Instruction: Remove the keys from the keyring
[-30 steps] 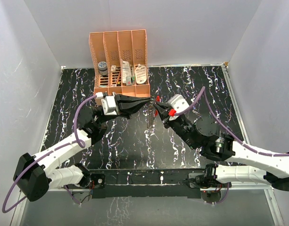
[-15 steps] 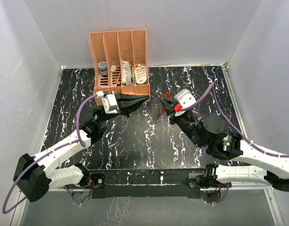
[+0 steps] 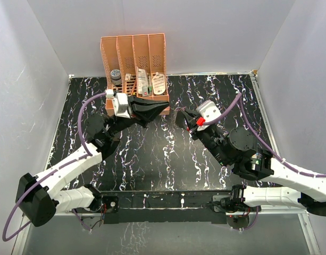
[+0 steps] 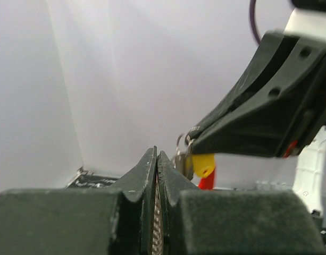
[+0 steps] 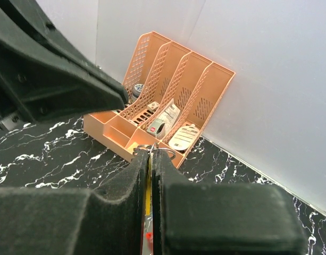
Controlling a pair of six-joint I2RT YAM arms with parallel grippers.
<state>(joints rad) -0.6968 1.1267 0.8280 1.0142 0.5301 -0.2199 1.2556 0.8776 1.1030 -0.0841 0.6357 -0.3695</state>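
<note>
Right wrist view, nearest first: the right hand (image 5: 151,155) is clenched on the thin metal wire keyring (image 5: 166,151), pinching it at the fingertips, presumably so the loop stands free of the black marbled surface (image 5: 56,159) for the other arm to work on. A small yellowish key piece (image 4: 203,164) hangs from it in the left wrist view. Just beyond, the left hand (image 4: 156,154) is clenched too, tips near the ring but apart; whether it holds anything I cannot tell. Farther back stands the orange four-slot mesh plastic rack (image 5: 152,58) against plain white walls (image 5: 269,79).
</note>
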